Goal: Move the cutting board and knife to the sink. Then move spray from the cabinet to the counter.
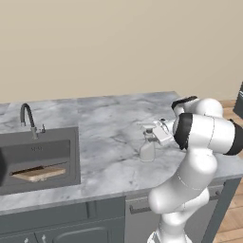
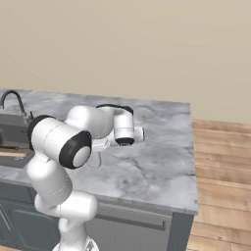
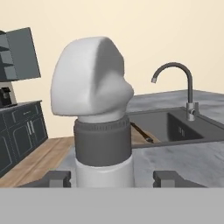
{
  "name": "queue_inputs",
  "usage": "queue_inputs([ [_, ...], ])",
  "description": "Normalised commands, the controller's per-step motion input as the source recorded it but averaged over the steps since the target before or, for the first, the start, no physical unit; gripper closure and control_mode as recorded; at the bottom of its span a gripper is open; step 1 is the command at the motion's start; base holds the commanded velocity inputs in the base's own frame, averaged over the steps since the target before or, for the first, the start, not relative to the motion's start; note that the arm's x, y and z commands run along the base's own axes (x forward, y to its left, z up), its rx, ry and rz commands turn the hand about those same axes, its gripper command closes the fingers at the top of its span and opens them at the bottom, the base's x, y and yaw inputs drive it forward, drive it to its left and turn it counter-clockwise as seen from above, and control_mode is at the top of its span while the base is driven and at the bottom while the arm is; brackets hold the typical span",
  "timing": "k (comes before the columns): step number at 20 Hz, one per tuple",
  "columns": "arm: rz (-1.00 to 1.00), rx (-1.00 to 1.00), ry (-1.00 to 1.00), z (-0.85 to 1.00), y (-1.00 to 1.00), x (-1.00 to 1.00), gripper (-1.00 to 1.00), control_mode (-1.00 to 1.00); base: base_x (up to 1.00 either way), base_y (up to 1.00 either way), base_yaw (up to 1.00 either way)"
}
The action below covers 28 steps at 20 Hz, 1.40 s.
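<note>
Marble counter (image 1: 109,142): spray (image 1: 147,144) upright between parted hand (image 3: 111,178) fingertips, ungripped.

White arm (image 2: 63,147) folded over the marble-veined counter (image 2: 157,162), faucet (image 2: 14,100) at far left, wooden floor (image 2: 220,171) to the right.

spray (image 1: 147,144) upright mid counter (image 1: 104,142), bare marble all round, sink (image 1: 40,159) and faucet (image 1: 28,118) far left

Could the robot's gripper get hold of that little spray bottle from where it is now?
Probably yes: the gripper sits open right at the spray bottle standing on the counter, a fingertip on each side, nothing between.
</note>
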Motion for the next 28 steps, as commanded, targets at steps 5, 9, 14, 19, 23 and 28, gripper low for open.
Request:
queue_inputs([
  [5, 0.00, 0.00, 0.00, 0.00, 0.00, 0.00, -1.00, -1.00, 0.00, 0.00, 0.00],
  [9, 0.00, 0.00, 0.00, 0.00, -0.05, 0.00, -1.00, -1.00, 0.00, 0.00, 0.00],
  [14, 0.00, 0.00, 0.00, -0.04, -0.17, 0.00, -1.00, -1.00, 0.00, 0.00, 0.00],
  [19, 0.00, 0.00, 0.00, -0.07, -0.35, 0.00, -1.00, -1.00, 0.00, 0.00, 0.00],
  [23, 0.00, 0.00, 0.00, -0.06, -0.34, 0.00, -1.00, -1.00, 0.00, 0.00, 0.00],
  [28, 0.00, 0.00, 0.00, -0.02, -0.45, -0.06, -1.00, -1.00, 0.00, 0.00, 0.00],
])
